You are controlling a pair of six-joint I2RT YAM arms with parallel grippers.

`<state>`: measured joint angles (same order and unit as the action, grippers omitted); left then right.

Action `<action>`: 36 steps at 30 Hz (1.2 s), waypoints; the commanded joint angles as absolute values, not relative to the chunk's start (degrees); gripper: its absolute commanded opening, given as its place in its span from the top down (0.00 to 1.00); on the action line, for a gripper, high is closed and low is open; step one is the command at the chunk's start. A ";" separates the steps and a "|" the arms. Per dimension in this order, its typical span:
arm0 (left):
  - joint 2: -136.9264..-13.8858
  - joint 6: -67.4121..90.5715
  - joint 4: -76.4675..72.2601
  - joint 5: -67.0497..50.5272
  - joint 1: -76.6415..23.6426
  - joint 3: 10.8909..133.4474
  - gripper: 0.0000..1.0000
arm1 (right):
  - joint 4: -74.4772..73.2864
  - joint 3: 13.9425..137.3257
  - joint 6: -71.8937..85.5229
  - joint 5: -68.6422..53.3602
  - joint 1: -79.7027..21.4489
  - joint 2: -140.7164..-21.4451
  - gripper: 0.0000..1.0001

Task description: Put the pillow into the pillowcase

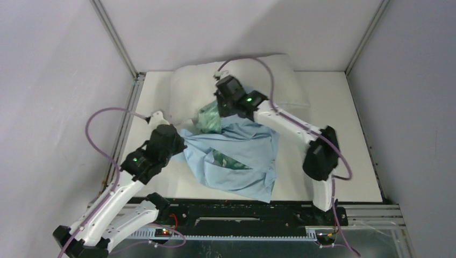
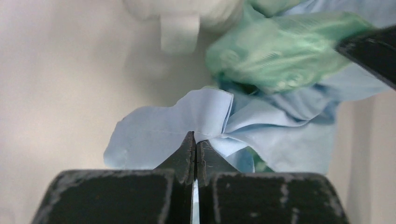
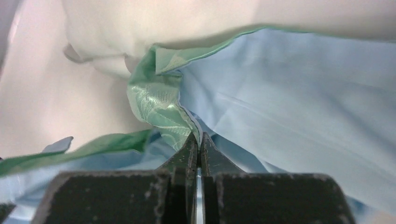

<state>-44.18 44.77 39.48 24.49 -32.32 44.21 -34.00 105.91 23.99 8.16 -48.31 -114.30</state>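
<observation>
Though half hidden, pillow [image 1: 188, 86] lengthwise left-right.

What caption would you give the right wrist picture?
Right gripper shut on the green-lined edge of the pillowcase, pillow just behind.

The pillowcase [image 1: 244, 145] is seen as thin, matt light blue cloth, heavily creased, with a shiny, satin-like green inner face turned out. Behind the pillowcase, the pillow [image 1: 185, 80] is shown as soft, matt off-white fabric. Under the pillowcase, the table [image 1: 355, 107] is seen as smooth, matt white. Matt black, scuffed surfaces are shown on the left gripper [image 2: 195, 140] and right gripper [image 3: 199, 140] at the pillowcase's folds.
</observation>
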 commanded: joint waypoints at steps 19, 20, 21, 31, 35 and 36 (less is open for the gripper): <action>-40.53 12.86 33.26 -1.38 -36.73 82.67 1.00 | -43.54 118.32 7.64 49.45 -41.24 -57.80 1.00; -40.64 12.65 32.73 -3.70 -37.07 83.63 1.00 | -44.04 120.21 6.84 51.12 -41.55 -57.49 1.00; -40.88 12.32 32.36 -5.99 -37.63 84.61 1.00 | -44.55 121.73 6.18 52.55 -42.01 -57.26 1.00; -47.63 16.89 29.59 -9.58 -41.01 90.91 1.00 | -5.61 115.10 -35.40 75.22 -57.17 -55.35 1.00; -57.08 22.55 31.52 -3.66 -41.13 91.31 1.00 | 14.73 106.83 -50.17 75.60 -60.40 -57.43 1.00; -59.92 23.37 32.36 -1.81 -41.06 91.32 1.00 | 14.30 106.43 -50.03 75.40 -59.25 -58.72 1.00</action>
